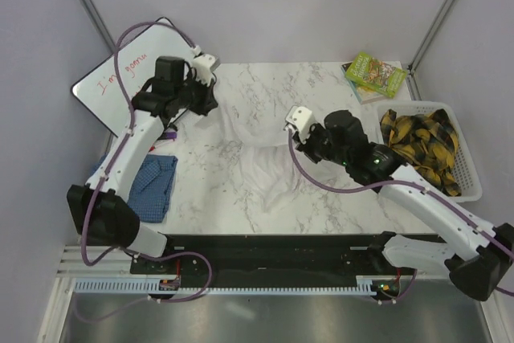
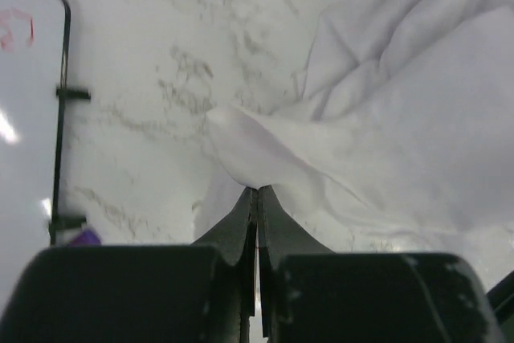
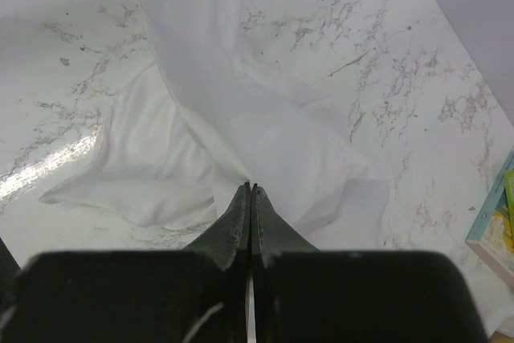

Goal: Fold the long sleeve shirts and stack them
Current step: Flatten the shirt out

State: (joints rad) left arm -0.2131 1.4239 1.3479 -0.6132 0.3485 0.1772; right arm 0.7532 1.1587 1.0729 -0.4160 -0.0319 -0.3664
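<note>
Here the white shirt (image 1: 257, 158) lies crumpled in the middle of the marble table (image 1: 321, 198), while the blue checked shirt (image 1: 154, 186) lies as a small flat bundle at the table's left edge, well apart from it. The left gripper (image 2: 257, 190) is pinched tight on a raised fold at the white shirt's far left side, and the right gripper (image 3: 250, 186) is clamped likewise on the cloth at its right side. Around them are a whiteboard (image 1: 112, 86) at the far left, a book (image 1: 373, 74) at the far right, and a white basket (image 1: 470, 194) of yellow-and-black cloth (image 1: 422, 138) along the right edge.

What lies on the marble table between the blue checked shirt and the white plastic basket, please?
The crumpled plain white cloth shirt lies there, the right claw shut on its edge; the top view shows it.
</note>
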